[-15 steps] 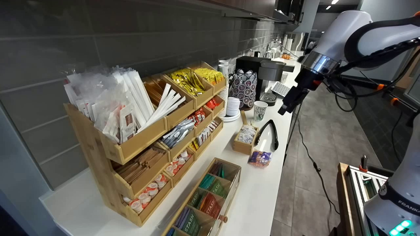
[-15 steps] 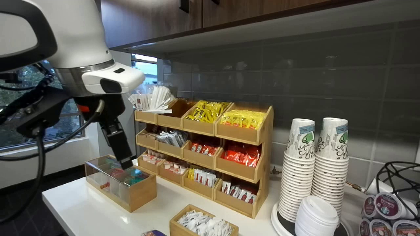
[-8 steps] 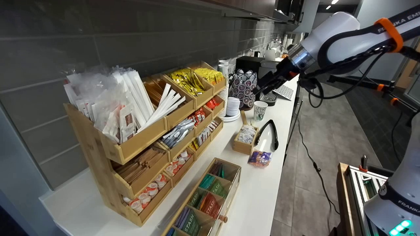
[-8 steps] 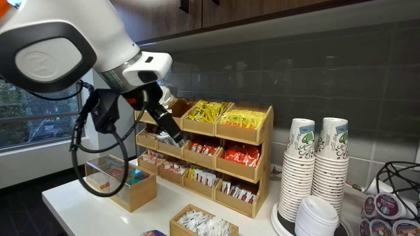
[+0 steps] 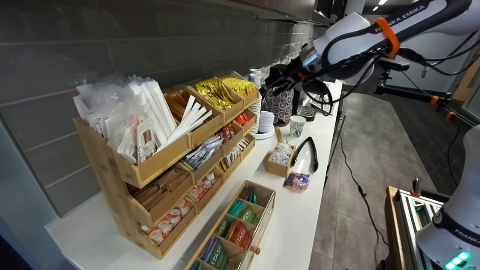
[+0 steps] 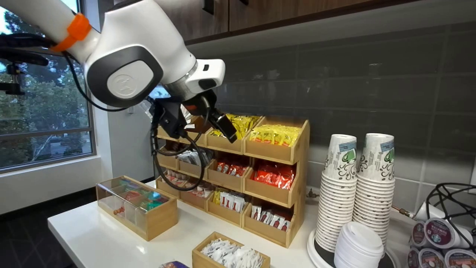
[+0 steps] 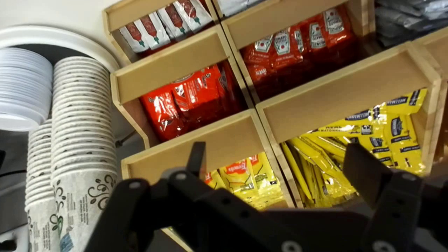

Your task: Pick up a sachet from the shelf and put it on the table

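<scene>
Glossy yellow-gold sachets [image 5: 214, 92] lie piled in a top bin of the wooden shelf [image 5: 165, 159]. They also show in an exterior view [image 6: 243, 124] and in the wrist view [image 7: 323, 157]. The neighbouring top bin holds yellow sachets with red marks [image 7: 241, 175], also seen in an exterior view [image 6: 277, 134]. My gripper [image 7: 275, 152] is open and empty, its fingers spread across the line of sight to these two bins. In both exterior views the gripper [image 5: 269, 91] is in the air near the top tier; in one of them its tip [image 6: 231, 137] overlaps the yellow pile. The white table [image 5: 287, 225] lies below.
Stacked paper cups [image 6: 336, 201] and lids [image 6: 359, 242] stand beside the shelf. A tea box [image 6: 161, 221], a small box of white packets [image 6: 200, 257], tongs [image 5: 315, 159], a purple-orange packet [image 5: 297, 181] and a paper cup [image 5: 297, 126] are on the table. Cabinets [image 6: 297, 13] hang above.
The arm has swung inward over the counter, bringing the gripper from beyond the table's front side to near the shelf's top bins. The sachets and other items have not moved.
</scene>
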{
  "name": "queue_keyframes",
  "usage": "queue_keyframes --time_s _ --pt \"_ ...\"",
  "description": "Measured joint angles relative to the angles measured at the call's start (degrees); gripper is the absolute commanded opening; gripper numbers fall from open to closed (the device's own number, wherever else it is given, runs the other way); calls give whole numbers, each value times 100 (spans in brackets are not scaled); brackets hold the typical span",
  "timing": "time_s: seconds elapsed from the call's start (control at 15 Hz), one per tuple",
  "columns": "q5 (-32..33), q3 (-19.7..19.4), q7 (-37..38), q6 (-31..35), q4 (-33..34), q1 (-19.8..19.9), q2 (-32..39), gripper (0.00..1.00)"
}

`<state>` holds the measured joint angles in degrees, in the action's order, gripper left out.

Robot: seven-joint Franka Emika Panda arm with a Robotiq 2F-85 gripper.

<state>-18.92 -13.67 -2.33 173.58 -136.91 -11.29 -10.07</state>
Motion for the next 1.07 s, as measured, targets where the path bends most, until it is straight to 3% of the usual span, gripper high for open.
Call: queue_keyframes --time_s 0.47,1.07 --pt "-442 -174 -293 0 1079 -132 798 100" --pt "-458 -300 -371 0 1807 57 1461 100"
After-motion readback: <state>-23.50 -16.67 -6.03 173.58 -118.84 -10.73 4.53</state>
